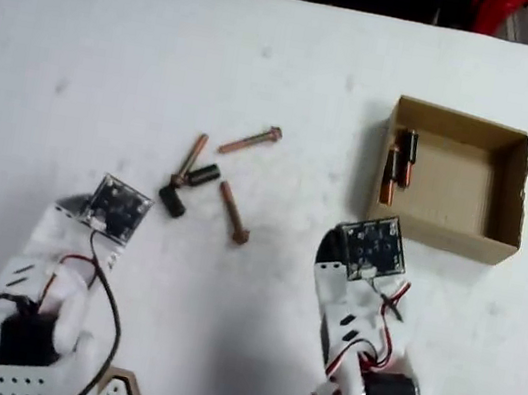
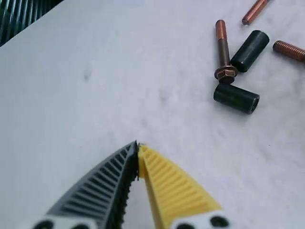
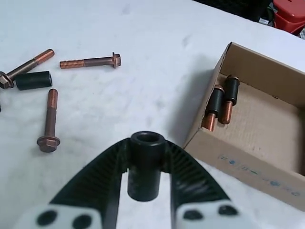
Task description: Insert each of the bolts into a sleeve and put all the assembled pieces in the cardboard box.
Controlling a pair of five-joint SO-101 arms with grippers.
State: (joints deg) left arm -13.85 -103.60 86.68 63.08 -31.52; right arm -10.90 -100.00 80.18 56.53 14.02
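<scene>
R gripper (image 3: 147, 145) clamped on 1 black sleeve (image 3: 145, 179), held upright. L gripper (image 2: 137, 149) closed, empty, over bare table (image 1: 299, 51). Mid-table cluster: 3 loose bolts (image 1: 250, 140), 2 loose sleeves (image 1: 205, 175). Toward right edge, cardboard box (image 1: 441, 232): 2 assembled pieces (image 1: 398, 164) lying along its left wall

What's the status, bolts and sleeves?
Left hand shut, empty. Right hand shut on a sleeve. Two assembled pieces in the cardboard box; three bolts, two sleeves loose on table. Nothing in the way.
</scene>
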